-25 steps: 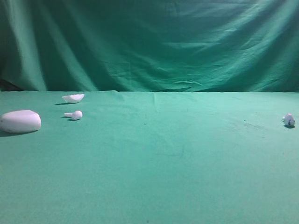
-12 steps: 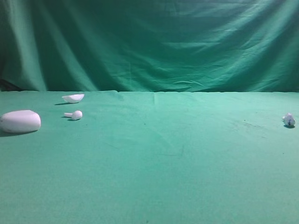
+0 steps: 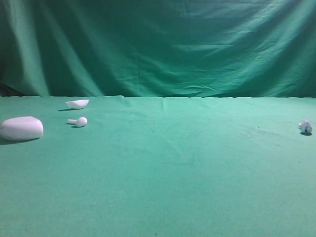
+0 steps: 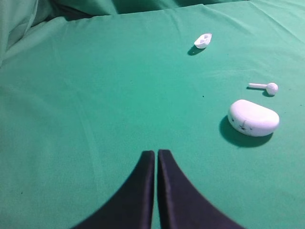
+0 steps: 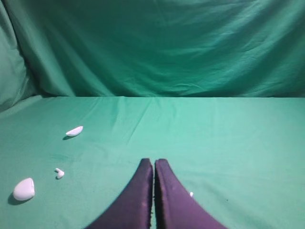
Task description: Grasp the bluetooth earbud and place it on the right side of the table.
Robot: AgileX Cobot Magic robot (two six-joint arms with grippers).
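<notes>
The bluetooth earbud (image 3: 305, 127), tiny and white with a stubby stem, lies on the green table (image 3: 187, 168) at the far right edge of the exterior view. In the right wrist view only a white speck of it (image 5: 191, 194) shows beside my right gripper (image 5: 153, 162), which is shut and empty just above the cloth. My left gripper (image 4: 156, 152) is shut and empty over the table's left part. Neither gripper shows in the exterior view.
At the left lie a big white oval case (image 3: 21, 128), a white earbud with a longer stem (image 3: 79, 121) and a small white shell piece (image 3: 78, 103). They also show in the left wrist view: the case (image 4: 253, 118), the long-stem earbud (image 4: 264, 87) and the shell piece (image 4: 203, 40).
</notes>
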